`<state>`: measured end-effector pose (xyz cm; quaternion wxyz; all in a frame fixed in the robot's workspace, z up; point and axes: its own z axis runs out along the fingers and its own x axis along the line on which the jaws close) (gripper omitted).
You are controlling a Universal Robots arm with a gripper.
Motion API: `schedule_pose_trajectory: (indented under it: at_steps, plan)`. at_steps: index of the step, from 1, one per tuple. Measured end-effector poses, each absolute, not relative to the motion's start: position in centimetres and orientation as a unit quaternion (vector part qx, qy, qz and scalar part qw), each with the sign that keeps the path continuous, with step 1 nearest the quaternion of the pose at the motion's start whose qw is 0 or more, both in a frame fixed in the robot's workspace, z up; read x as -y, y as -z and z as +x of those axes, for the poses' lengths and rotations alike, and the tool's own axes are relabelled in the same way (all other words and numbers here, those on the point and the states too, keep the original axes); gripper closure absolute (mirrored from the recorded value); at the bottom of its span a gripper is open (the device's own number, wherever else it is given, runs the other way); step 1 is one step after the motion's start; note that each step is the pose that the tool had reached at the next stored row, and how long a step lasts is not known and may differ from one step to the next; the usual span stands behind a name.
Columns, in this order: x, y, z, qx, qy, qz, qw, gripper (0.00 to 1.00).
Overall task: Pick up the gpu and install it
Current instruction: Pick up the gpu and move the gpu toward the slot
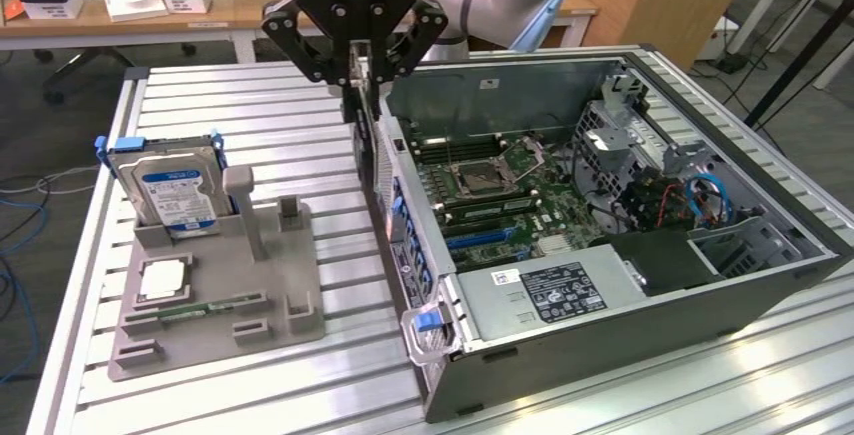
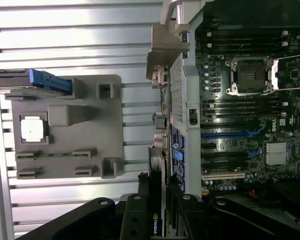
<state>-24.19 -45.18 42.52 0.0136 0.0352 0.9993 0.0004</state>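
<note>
The gpu [image 1: 355, 115] hangs edge-on and upright as a thin dark card with a silver bracket. My gripper [image 1: 358, 73] is shut on its top edge. It hovers beside the open computer case [image 1: 747, 255], just at the slotted wall on the exterior view's left, above the slatted table. In the wrist view the gpu [image 2: 158, 175] runs out from between my fingers [image 2: 136, 215], an NVIDIA mark near the grip and the metal bracket [image 2: 165, 47] at its far end. The motherboard [image 2: 250, 125] with its expansion slots lies beside the card.
A grey holder [image 1: 254, 285] on the exterior view's left carries an upright silver hard drive [image 1: 171, 190], a small square chip [image 1: 160, 280] and a green memory stick [image 1: 200, 308]. The case holds a power supply [image 1: 561, 290] and cables [image 1: 694, 200]. Desks stand behind.
</note>
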Motion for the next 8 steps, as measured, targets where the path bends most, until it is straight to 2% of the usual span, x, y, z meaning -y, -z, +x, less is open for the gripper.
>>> schedule_pose_trajectory:
  at_steps: [8]
  plan:
    - [45.18,-42.51,-23.14,-0.999,0.0,0.035,0.014,0.74]
